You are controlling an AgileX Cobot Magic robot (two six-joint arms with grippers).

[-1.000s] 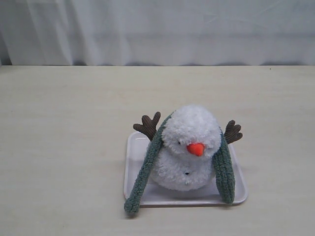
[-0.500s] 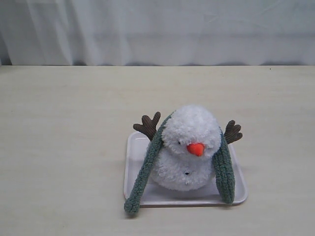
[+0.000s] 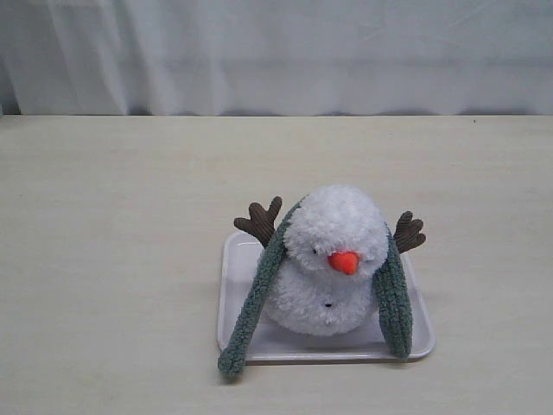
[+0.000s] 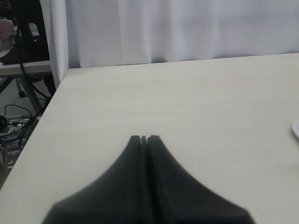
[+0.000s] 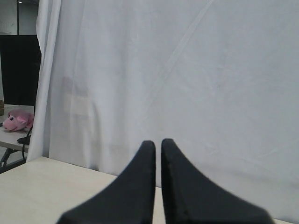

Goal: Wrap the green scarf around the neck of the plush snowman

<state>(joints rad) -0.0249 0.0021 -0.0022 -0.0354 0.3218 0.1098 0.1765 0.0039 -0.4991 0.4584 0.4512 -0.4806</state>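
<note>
Pale wood-grain tabletop (image 3: 112, 259), white curtain (image 3: 276, 52) behind. Fluffy white plush snowman (image 3: 333, 259) sits on a white rectangular tray (image 3: 415, 341). Fuzzy grey-green scarf (image 3: 251, 311) is draped behind its head, ends hanging down both sides. Left gripper (image 4: 143, 138) and right gripper (image 5: 158, 142): black jaws closed, empty. Pink plush toy (image 5: 16, 120) lies past the curtain's edge.

Green scarf (image 3: 259, 294): middle stretch hidden behind head of plush snowman (image 3: 333, 259); only two hanging ends show. Brown arms (image 3: 259, 220): inner parts covered by scarf and head. Tray (image 3: 232, 259): far rim hidden behind snowman. Left gripper (image 4: 143, 138): blurred, body cut off by picture edge. Right gripper (image 5: 158, 143): likewise cut off. Pale sliver (image 4: 295, 129) at edge of left wrist view: too little to name. Pink plush toy (image 5: 16, 120): small, distant, details unclear.
</note>
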